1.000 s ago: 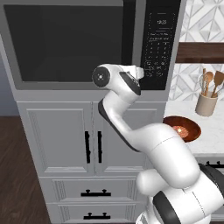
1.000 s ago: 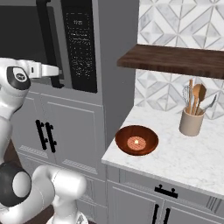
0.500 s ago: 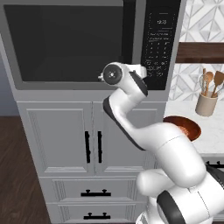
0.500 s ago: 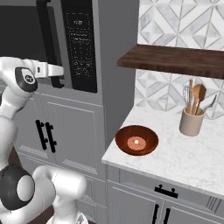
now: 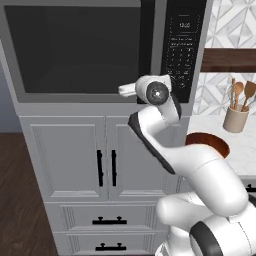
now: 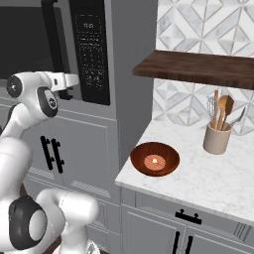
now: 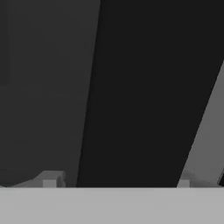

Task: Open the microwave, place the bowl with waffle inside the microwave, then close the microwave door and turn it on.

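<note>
Fig.: microwave door (image 5: 80, 50) closed; arm raised w/ gripper (image 7: 116, 181) at the vertical black handle strip (image 6: 52, 44), fingers spread to either side of the strip, not yet pinching it. Bowl with waffle (image 6: 155, 158) sits on the tabletop (image 6: 208, 173) well apart to the right, near the utensil cup (image 6: 217, 139). Judged best practice: centre strip betw. fingers, close firmly, then pull along the door's swing arc, not straight back, to avoid slipping off.
</note>
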Tool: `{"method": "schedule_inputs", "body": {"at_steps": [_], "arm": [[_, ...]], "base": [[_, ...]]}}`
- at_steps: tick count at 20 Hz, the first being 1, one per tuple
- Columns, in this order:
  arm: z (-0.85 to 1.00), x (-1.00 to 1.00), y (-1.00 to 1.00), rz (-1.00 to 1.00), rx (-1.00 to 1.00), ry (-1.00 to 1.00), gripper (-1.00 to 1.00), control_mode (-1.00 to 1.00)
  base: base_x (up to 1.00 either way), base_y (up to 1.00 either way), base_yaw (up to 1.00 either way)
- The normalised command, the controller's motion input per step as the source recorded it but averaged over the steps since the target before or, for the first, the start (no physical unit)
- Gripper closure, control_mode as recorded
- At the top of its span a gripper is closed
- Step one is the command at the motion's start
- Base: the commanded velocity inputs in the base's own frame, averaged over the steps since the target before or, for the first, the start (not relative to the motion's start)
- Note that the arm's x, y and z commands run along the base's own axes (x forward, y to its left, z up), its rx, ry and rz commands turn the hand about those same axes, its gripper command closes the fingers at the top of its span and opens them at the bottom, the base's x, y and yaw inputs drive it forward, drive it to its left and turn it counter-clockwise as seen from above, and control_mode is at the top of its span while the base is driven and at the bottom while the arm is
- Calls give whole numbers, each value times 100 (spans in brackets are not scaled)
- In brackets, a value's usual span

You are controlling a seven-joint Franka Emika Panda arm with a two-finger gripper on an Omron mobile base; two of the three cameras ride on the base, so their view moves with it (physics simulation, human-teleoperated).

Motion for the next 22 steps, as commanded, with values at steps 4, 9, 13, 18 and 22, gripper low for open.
{"method": "schedule_inputs", "body": {"at_steps": [4, 9, 13, 18, 22], "arm": [[-85, 100, 0, 34, 7, -12, 100, -100], [-33, 62, 57, 42, 11, 10, 100, -100], [4, 3, 100, 37, -5, 42, 100, -100], [10, -42, 100, 20, -29, 42, 100, -100], [34, -66, 100, 11, -43, 47, 100, -100]], "base": [[0, 0, 0], [0, 0, 0], [0, 0, 0], [0, 0, 0], [0, 0, 0]]}}
